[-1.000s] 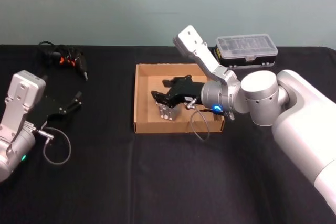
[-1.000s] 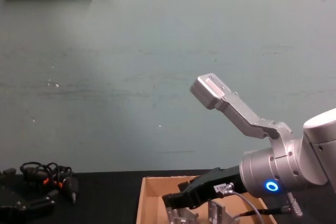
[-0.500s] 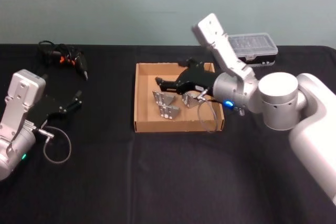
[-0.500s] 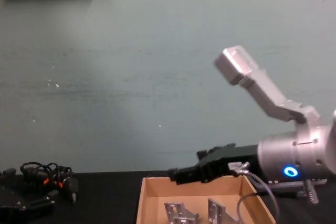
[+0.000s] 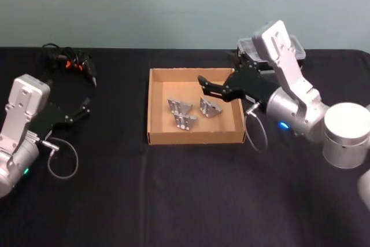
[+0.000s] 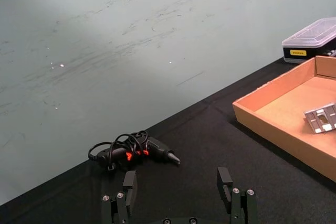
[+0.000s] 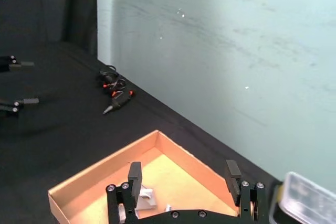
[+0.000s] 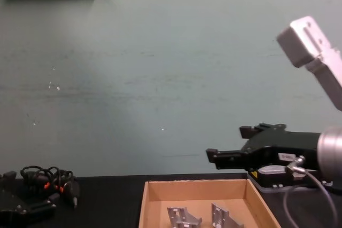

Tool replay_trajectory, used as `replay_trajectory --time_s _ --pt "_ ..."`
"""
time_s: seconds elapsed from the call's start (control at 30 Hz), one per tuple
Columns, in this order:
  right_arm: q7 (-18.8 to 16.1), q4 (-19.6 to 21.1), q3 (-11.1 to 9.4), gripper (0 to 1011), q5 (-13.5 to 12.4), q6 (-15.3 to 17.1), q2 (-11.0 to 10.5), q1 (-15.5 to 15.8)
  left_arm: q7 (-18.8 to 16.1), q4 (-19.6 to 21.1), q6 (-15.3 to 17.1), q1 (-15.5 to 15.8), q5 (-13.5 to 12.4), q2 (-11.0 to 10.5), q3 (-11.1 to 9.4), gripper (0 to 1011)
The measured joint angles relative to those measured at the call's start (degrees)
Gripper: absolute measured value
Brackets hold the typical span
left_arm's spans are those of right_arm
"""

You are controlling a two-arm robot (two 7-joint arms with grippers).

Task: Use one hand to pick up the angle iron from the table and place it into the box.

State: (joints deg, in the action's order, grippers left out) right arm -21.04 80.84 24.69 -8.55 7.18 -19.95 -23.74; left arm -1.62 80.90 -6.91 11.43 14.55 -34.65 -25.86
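The tan cardboard box (image 5: 196,138) sits mid-table with three silver angle irons lying in it (image 5: 180,106) (image 5: 185,122) (image 5: 211,108). Two of them show in the chest view (image 8: 183,217) (image 8: 223,217). My right gripper (image 5: 203,83) hovers open and empty above the box's far right part, clear of the irons. In the right wrist view its fingers (image 7: 135,174) stand wide apart over the box (image 7: 100,182). My left gripper (image 5: 84,110) rests open at the table's left, away from the box.
A corded hand tool with orange marks (image 5: 75,65) lies at the back left. A black case with a clear lid (image 5: 292,47) stands behind my right arm. A cable loop (image 5: 60,163) hangs by the left arm. The black table (image 5: 185,201) is bare in front.
My right gripper has lifted out of the box and drawn back to the right and rear, empty. An angle iron it was over now lies uncovered in the box. The left arm stayed put.
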Motion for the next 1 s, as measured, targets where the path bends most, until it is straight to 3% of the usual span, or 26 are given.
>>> replay_trajectory --time_s 0.23,0.6,1.0 --pt "3.30 4.28 -2.05 1002 3.44 -3.54 -2.17 5.05 0.00 0.00 0.00 0.00 0.00 0.00 0.00 1000" --pt "7.72 5.31 -5.78 1002 6.45 -7.33 -2.76 9.81 0.00 0.00 0.00 0.00 0.00 0.00 0.00 1000" --pt "8.03 5.09 -6.12 1002 6.77 -7.69 -2.72 10.27 0.00 0.00 0.00 0.00 0.00 0.00 0.00 1000"
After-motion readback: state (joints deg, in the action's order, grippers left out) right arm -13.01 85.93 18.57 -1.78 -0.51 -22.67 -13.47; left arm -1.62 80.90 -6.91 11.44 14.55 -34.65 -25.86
